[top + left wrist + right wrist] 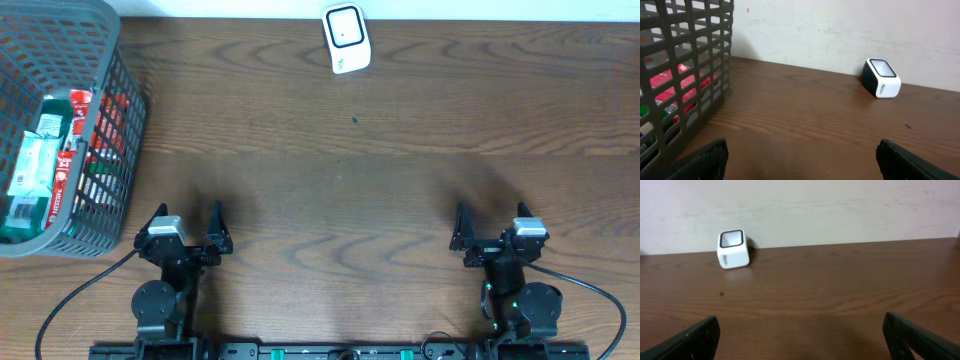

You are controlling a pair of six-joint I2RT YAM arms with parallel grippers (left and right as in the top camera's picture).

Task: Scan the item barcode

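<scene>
Brown bench (380, 180) is seen below both arms, folded low at the bottom edge. The left fingers (217, 224) and the right fingers (460, 227) are spread wide, with nothing held. Some red packets (76, 140) are kept inside the grey basket (112, 50) at upper left; the white scanner (346, 38) is placed top centre.

Overhead looks straight down; both low wrist views face across the tabletop (815, 125), sharing the scanner (881, 78).
</scene>
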